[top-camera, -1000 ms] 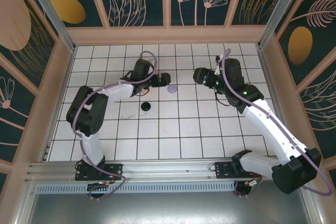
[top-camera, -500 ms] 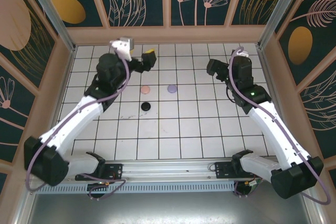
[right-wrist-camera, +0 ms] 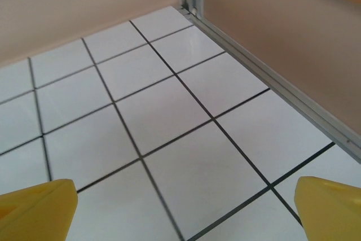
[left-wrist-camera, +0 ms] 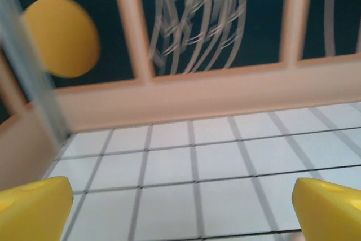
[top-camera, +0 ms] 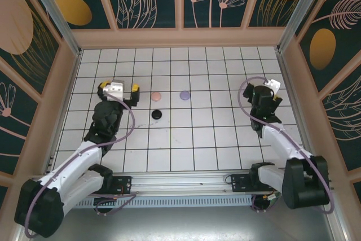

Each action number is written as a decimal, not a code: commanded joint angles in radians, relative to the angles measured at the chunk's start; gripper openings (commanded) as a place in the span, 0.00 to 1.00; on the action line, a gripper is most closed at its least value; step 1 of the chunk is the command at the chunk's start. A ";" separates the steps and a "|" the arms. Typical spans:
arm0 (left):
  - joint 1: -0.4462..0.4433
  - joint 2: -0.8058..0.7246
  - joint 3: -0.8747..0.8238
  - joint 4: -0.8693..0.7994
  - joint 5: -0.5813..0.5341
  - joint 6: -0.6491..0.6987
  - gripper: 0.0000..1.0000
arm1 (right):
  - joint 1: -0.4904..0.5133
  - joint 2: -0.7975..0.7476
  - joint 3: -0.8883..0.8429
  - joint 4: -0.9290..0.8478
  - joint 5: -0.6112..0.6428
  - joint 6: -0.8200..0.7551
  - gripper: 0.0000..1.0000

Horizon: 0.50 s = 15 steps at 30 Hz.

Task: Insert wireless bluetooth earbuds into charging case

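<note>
Presently both arms are partly reached out, with their grippers raised over the table (top-camera: 225, 139).

Left gripper (top-camera: 119, 88): jaws spread wide, nothing between them. Its wrist view has the yellow fingertips (left-wrist-camera: 34, 207) at the bottom corners, with bare tiles and the back wall (left-wrist-camera: 186, 100) beyond.

Right gripper (top-camera: 269, 93): jaws likewise spread and empty, over bare tiles by the right-hand wall. Each gripper is well apart from the cases.

Mid-table, between the two grippers: black case (top-camera: 157, 114) nearest, pink case (top-camera: 157, 95) just beyond it, lilac case (top-camera: 184, 95) to the right of the pink one. All three lie flat and apart from one another. From above they read as plain round discs, so the lids look shut, though the view is too coarse to be sure.

Earbuds: too small to tell from above; whether they sit inside the cases or lie on the tiles I cannot say.

Judgement: no step is in hand. Both arms are moving, and this could fall either before or after the inserting.

If a bud is yet to go in, the next move calls for:
- both arms reaching inward to the centre
- one gripper steadying a case and lifting its lid
- the other taking a fine pinch on a stem and lining it up with its socket
- a slow, well-centred approach, since the parts are tiny
</note>
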 commanded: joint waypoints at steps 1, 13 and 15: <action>0.095 0.052 -0.084 0.205 0.024 -0.017 0.99 | -0.008 0.080 -0.045 0.288 0.015 -0.074 0.99; 0.209 0.550 -0.188 0.767 0.095 -0.087 0.99 | -0.040 0.270 -0.200 0.778 -0.202 -0.219 0.99; 0.238 0.583 -0.198 0.810 0.167 -0.097 0.99 | -0.047 0.299 -0.237 0.882 -0.206 -0.214 0.99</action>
